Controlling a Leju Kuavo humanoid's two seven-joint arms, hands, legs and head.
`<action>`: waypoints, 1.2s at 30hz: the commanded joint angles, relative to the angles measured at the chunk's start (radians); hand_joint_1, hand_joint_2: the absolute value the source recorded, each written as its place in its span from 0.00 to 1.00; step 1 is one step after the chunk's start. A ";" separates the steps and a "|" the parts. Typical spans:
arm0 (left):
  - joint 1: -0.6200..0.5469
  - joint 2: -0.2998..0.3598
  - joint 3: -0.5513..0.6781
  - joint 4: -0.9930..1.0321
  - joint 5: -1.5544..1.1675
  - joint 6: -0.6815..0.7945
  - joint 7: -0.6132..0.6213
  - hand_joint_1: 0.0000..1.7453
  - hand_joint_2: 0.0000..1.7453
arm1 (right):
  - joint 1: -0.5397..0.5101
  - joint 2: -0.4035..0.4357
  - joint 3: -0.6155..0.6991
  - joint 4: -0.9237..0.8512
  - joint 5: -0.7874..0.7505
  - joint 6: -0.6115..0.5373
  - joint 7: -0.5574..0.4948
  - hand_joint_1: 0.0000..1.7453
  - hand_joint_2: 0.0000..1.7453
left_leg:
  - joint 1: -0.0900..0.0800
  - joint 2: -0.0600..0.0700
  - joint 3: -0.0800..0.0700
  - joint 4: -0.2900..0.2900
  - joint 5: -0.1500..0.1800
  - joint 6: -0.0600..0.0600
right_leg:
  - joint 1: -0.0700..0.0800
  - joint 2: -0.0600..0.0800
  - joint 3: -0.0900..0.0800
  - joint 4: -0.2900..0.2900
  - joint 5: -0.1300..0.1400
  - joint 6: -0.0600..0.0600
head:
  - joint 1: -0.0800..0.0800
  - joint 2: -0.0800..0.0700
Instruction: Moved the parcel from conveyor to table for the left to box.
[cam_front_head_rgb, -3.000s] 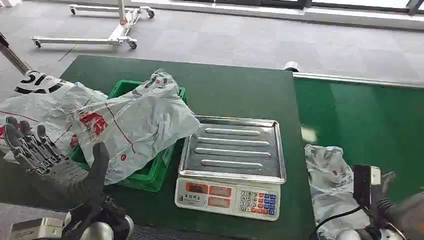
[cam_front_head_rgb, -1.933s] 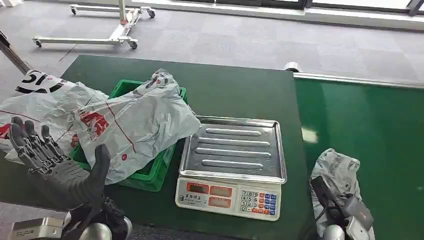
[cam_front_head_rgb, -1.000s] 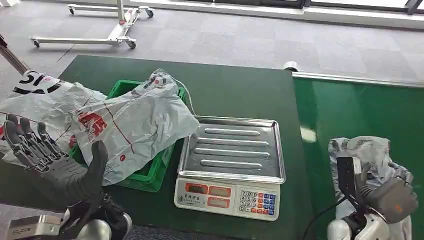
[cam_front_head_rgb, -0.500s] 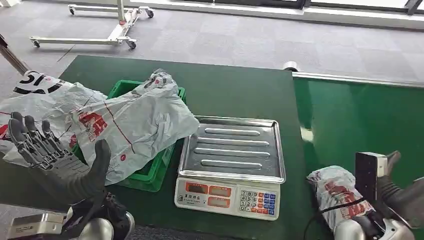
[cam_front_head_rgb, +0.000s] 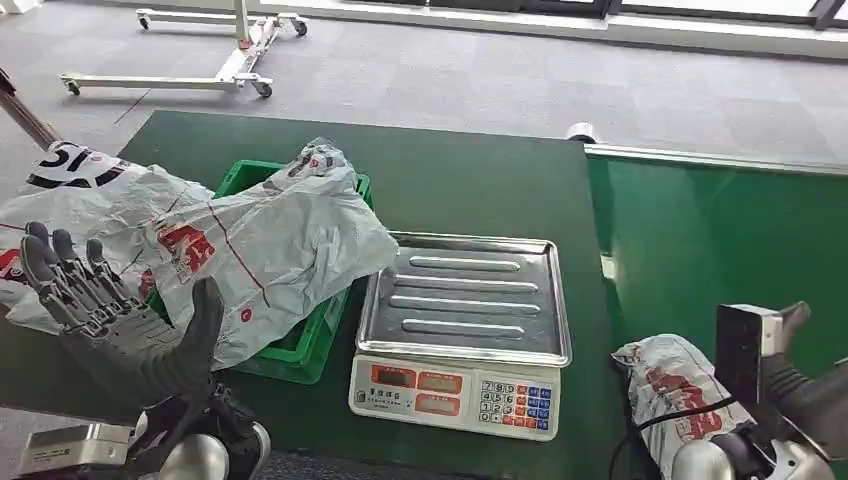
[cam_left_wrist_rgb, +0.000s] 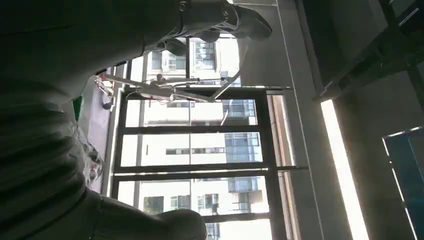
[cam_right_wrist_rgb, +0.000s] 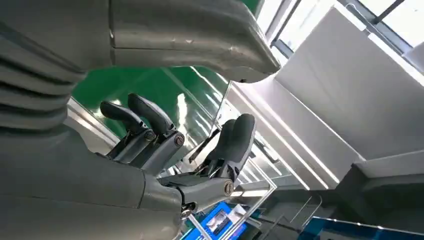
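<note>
The parcel (cam_front_head_rgb: 668, 385), a crumpled grey plastic bag with red print, lies at the near left edge of the bright green conveyor (cam_front_head_rgb: 720, 240), right beside the dark green table (cam_front_head_rgb: 480, 190). My right hand (cam_front_head_rgb: 808, 388) is low at the right, just past the parcel. In the right wrist view the right hand (cam_right_wrist_rgb: 165, 145) has its fingers and thumb apart with nothing between them. My left hand (cam_front_head_rgb: 110, 320) is raised at the near left, palm up, fingers spread and empty, in front of the bagged crate.
A scale with a steel tray (cam_front_head_rgb: 465, 295) stands on the table's middle. A green crate (cam_front_head_rgb: 295, 345) to its left is covered by a large grey bag (cam_front_head_rgb: 270, 250); another bag (cam_front_head_rgb: 80, 195) lies further left. A wheeled frame (cam_front_head_rgb: 240, 60) stands on the floor behind.
One second ago the parcel was up against my right hand; it now lies lower and to the left, beside the right wrist. The left hand has barely moved.
</note>
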 joint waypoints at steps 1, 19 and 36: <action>-0.024 -0.009 -0.029 0.057 0.010 -0.012 0.003 0.00 1.00 | -0.084 0.132 -0.194 -0.134 -0.213 0.001 -0.372 1.00 1.00 | 0.000 -0.010 -0.002 -0.003 0.003 0.001 | 0.000 0.006 -0.002 -0.003 0.002 -0.002 | 0.000 0.000; 0.014 -0.018 0.037 0.033 -0.006 -0.065 0.003 0.00 1.00 | -0.034 -0.161 -0.079 0.548 0.146 0.478 0.433 0.00 0.00 | -0.001 -0.010 -0.003 -0.001 0.002 0.003 | -0.002 -0.001 0.000 -0.003 0.003 0.002 | 0.000 0.000; 0.025 -0.008 0.042 0.030 -0.016 -0.068 0.003 0.00 1.00 | -0.011 -0.158 0.011 0.603 0.045 0.734 0.207 0.00 0.00 | -0.001 -0.009 -0.003 -0.003 0.003 0.003 | -0.001 0.001 0.000 -0.004 0.003 0.001 | 0.000 0.000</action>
